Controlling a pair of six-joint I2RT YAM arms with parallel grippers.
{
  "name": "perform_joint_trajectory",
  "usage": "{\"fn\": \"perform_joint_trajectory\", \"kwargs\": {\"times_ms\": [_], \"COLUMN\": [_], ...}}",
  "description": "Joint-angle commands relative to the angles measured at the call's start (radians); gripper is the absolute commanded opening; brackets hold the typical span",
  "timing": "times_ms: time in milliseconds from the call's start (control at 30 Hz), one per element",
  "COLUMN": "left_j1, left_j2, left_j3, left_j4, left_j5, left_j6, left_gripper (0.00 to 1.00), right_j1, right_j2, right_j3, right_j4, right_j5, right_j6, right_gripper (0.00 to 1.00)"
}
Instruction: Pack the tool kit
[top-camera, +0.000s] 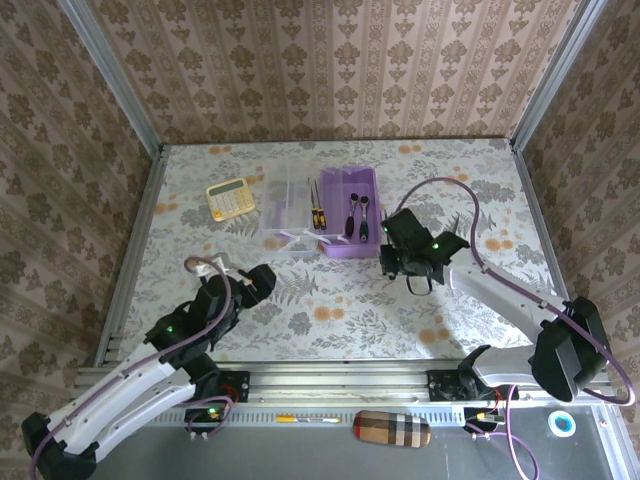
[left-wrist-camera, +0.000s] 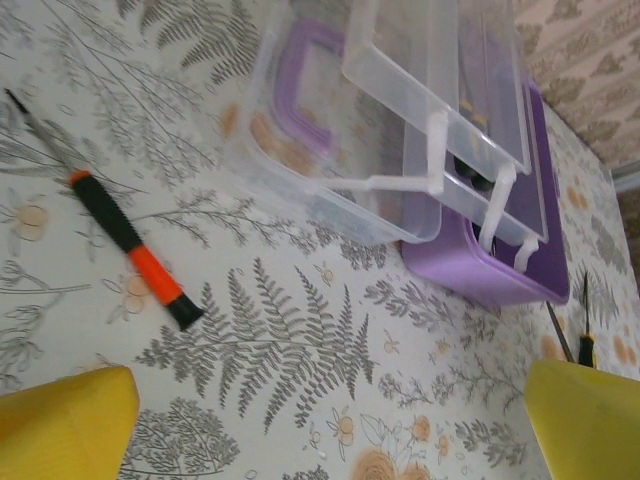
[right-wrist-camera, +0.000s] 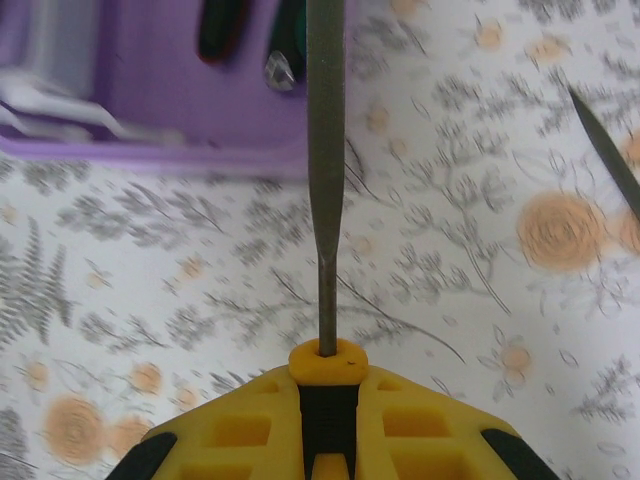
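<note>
The purple box (top-camera: 348, 215) of the tool kit stands open mid-table, its clear lid (top-camera: 288, 212) lying flat to its left. Screwdrivers (top-camera: 317, 214) and a ratchet wrench (top-camera: 358, 212) lie inside. Just right of the box's front corner, my right gripper (top-camera: 395, 258) is shut on a black-yellow handle (right-wrist-camera: 328, 366). Its grey shaft (right-wrist-camera: 325, 150) points at the box wall (right-wrist-camera: 190, 115). My left gripper (top-camera: 258, 280) hangs open above bare table, with its yellow fingers (left-wrist-camera: 62, 425) wide apart. A black-orange screwdriver (left-wrist-camera: 135, 256) lies on the table left of the lid (left-wrist-camera: 380, 120).
A yellow calculator (top-camera: 230, 198) sits left of the lid. Another thin tool (left-wrist-camera: 585, 335) lies on the table beside the box, and a dark tip (right-wrist-camera: 608, 150) shows at the right. A plaid case (top-camera: 392, 428) rests on the front rail. Walls close in the table.
</note>
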Motion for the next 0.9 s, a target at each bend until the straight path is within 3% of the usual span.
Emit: {"fn": "perform_joint_trajectory", "kwargs": {"times_ms": [0, 333, 867], "left_j1": [0.015, 0.032, 0.038], "left_j2": [-0.063, -0.129, -0.116], "left_j3": [-0.014, 0.024, 0.025], "left_j4": [-0.096, -0.221, -0.211], "left_j5": [-0.055, -0.084, -0.070], "left_j6": [-0.018, -0.012, -0.005], "left_gripper": [1.00, 1.00, 1.00], "right_j1": [0.004, 0.026, 0.022], "right_j2": [0.067, 0.341, 0.737], "right_j3": [0.093, 0.386, 0.788], "right_j4": [0.023, 0.069, 0.014], "right_j5": [-0.027, -0.079, -0.107], "right_j6": [-0.018, -0.052, -0.093], "right_gripper": [0.17, 0.17, 0.17]}}
